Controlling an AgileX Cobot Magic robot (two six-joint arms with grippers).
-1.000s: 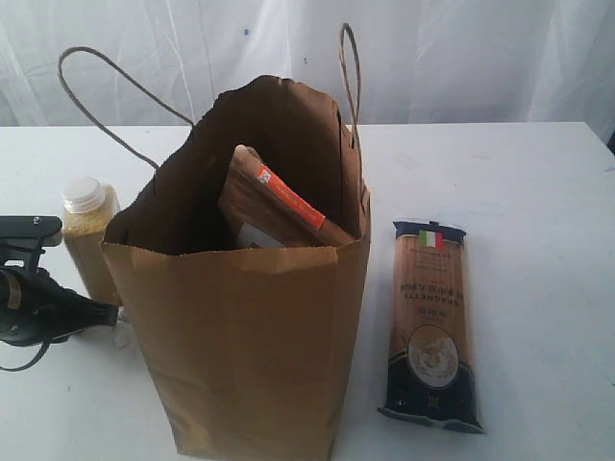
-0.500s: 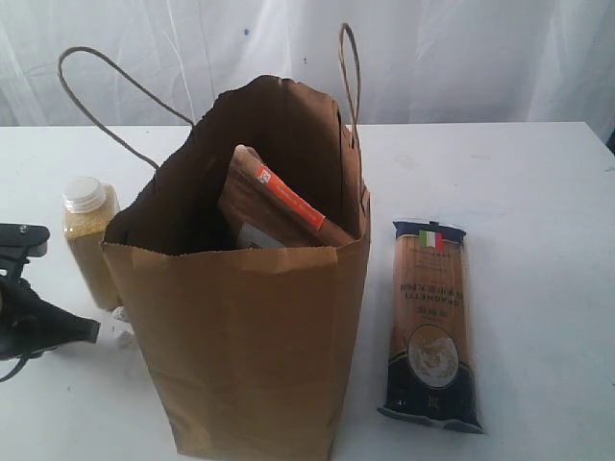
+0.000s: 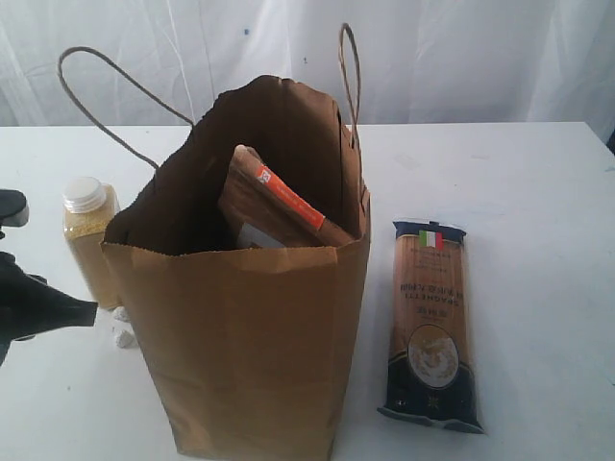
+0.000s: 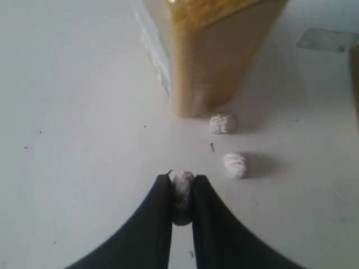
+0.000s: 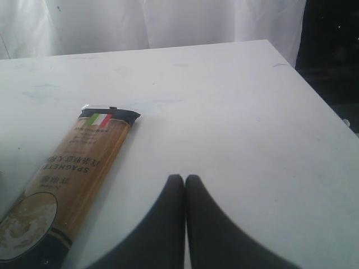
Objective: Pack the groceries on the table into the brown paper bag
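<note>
Left pincer, retreated leftward, clamps a white pellet; two pellets lie beside the bottle on the white table; right pincer closed.

- dark-blue spaghetti packet: "SPAGHETTI" in dark capitals along the tan panel; smaller lines beside it too blurred to read
- Italian tricolour flag: green-white-red, near one end of the packet
- brown orange-labelled pouch: orange strip, print illegible

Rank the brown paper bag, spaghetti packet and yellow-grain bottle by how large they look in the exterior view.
1. brown paper bag
2. spaghetti packet
3. yellow-grain bottle, clearly smallest, though the bag hides part of it.
</note>
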